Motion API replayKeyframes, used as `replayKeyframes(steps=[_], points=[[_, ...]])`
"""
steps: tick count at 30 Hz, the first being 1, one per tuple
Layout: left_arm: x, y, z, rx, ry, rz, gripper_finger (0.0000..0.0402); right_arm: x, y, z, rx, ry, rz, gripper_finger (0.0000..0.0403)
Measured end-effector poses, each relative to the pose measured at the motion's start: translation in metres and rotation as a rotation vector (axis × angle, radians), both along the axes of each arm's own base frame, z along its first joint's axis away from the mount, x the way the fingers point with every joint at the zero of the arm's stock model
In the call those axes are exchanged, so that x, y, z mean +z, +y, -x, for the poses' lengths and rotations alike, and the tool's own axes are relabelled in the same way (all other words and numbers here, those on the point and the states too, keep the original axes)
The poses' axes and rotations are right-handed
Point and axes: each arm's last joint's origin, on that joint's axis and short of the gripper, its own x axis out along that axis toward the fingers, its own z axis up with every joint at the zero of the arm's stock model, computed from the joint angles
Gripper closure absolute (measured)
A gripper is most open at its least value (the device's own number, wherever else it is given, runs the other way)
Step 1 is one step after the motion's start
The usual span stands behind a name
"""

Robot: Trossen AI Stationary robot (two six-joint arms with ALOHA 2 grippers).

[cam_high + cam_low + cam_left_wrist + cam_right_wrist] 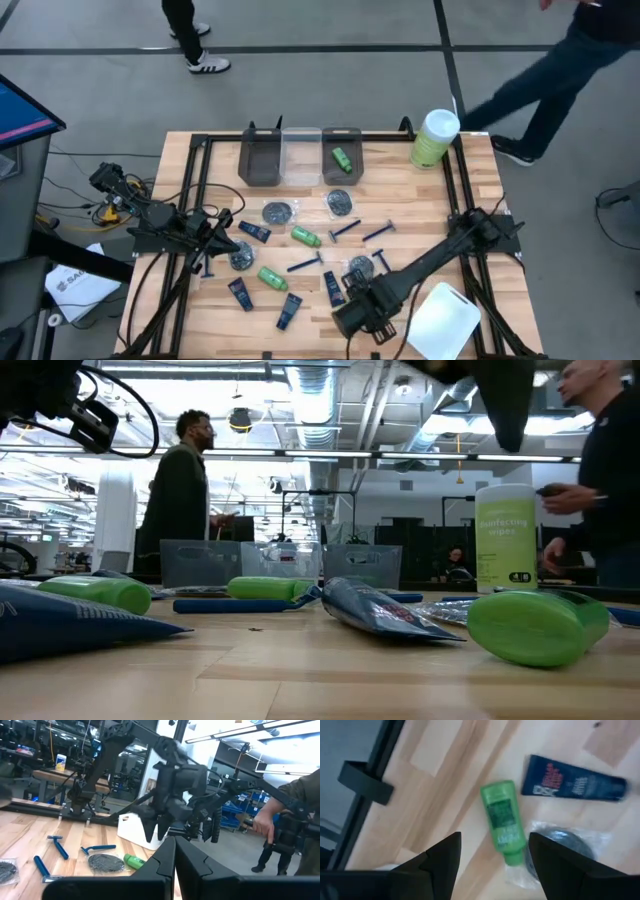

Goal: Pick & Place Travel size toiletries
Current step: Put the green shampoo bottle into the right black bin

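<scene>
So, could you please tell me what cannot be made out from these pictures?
- High view: the right gripper covers whatever lies under it near the navy tube.
- Right wrist view: the green mini bottle partly overlaps a crinkly packet, and the tube's print is blurred.
- Low view: the bins' contents are hidden by their walls.
- Left wrist view: the left gripper's shut fingers block the table ahead.
</scene>
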Motion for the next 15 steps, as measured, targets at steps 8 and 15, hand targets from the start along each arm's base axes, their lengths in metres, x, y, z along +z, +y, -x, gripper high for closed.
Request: replayKeyframes(steps=[8,15], points=[[0.001,0.000,0.000,0.000,-0.007,0.004,0.0399,-0.017,-0.042,0.043,-0.039,-0.084,-0.108,0.0177],[0.001,0.000,0.000,0.000,-0.011,0.007,0.0399,-0.045,-0.051,0.047,0.066,-0.135,-0.065,0.0177]])
